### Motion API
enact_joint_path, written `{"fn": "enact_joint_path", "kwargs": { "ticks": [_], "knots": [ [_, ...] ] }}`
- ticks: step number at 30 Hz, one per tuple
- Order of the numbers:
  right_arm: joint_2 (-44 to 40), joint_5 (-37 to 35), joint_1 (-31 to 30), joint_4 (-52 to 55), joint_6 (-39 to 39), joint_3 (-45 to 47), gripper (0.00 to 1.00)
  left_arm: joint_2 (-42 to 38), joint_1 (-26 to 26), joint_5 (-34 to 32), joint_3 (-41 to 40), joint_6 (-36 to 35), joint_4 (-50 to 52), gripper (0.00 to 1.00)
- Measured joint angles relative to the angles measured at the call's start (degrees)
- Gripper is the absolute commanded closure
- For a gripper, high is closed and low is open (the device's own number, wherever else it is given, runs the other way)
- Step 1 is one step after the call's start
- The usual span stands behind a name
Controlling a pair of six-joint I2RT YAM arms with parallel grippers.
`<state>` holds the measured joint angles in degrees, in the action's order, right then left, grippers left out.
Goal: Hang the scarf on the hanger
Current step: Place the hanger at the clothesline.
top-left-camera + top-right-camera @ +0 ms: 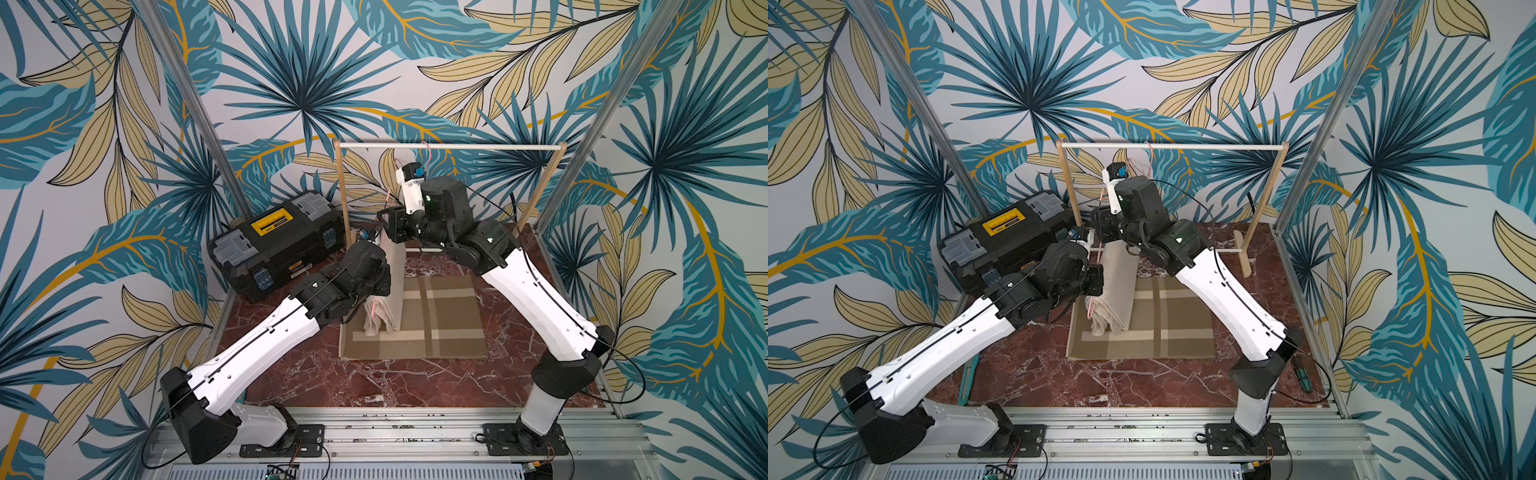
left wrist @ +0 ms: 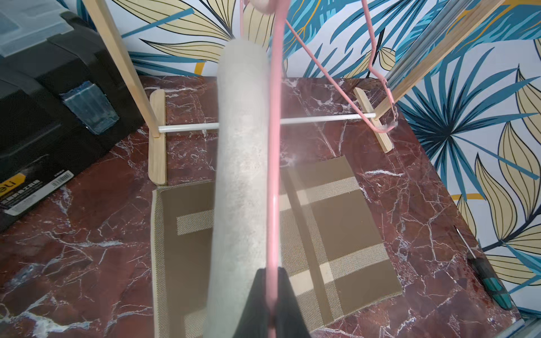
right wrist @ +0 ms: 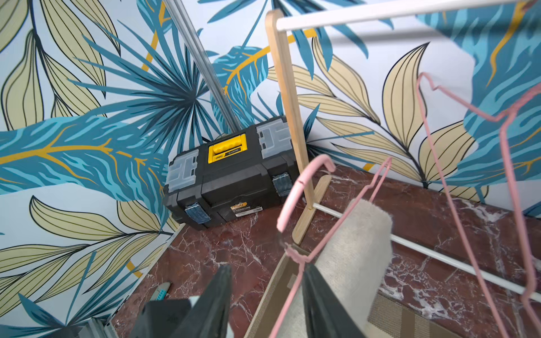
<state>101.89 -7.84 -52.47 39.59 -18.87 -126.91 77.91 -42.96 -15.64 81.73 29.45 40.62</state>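
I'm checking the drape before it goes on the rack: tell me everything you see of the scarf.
The scarf is plain beige, soft fuzzy-looking cloth, folded into a long narrow band. It drapes over the pink hanger, which the left pincer grips, its bunched lower end resting on the checked placemat.

Toolbox [image 2: 44, 102], yellow tag [image 2: 8, 185] reading "eli", white label [image 2: 38, 191] illegible
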Motion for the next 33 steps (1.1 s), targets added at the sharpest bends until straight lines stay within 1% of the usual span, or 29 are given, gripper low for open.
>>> {"fn": "enact_joint_path", "kwargs": {
  "ticks": [4, 7, 10, 14, 16, 21, 24, 28, 33],
  "knots": [
    [-4.00, -2.93, 1.42, -0.83, 0.92, 2.05, 0.55, 1.42, 0.74, -1.11, 3.91, -1.25, 1.88, 1.00],
    [-8.37, -5.07, 3.21, -2.16, 1.57, 5.84, 0.56, 2.80, 2.34, -1.36, 8.44, -2.27, 3.61, 1.00],
    [-12.48, -6.62, 5.81, -3.80, 1.92, 10.62, 0.56, 4.83, 4.87, -1.01, 13.16, -3.48, 4.74, 1.00],
    [-15.41, -6.95, 10.60, -5.95, 1.97, 16.65, 0.56, 8.90, 9.38, 1.29, 18.91, -5.44, 5.60, 1.00],
    [-15.65, -7.10, 12.11, -6.69, 2.05, 19.19, 0.55, 11.61, 11.08, 2.71, 21.59, -6.43, 5.51, 1.00],
    [-15.06, -6.29, 15.54, -9.20, 3.26, 25.51, 0.47, 19.21, 14.10, 5.49, 27.82, -8.61, 5.22, 1.00],
    [-13.64, -5.64, 17.57, -11.17, 4.37, 28.11, 0.46, 23.28, 15.54, 6.88, 30.99, -9.18, 4.98, 1.00],
    [-10.49, -4.55, 18.99, -13.31, 5.42, 29.16, 0.46, 26.29, 17.44, 7.72, 33.07, -9.53, 3.87, 1.00],
    [-8.00, -2.67, 19.82, -14.62, 6.08, 29.42, 0.46, 27.50, 18.93, 8.17, 35.39, -9.57, 3.17, 1.00]
  ]
}}
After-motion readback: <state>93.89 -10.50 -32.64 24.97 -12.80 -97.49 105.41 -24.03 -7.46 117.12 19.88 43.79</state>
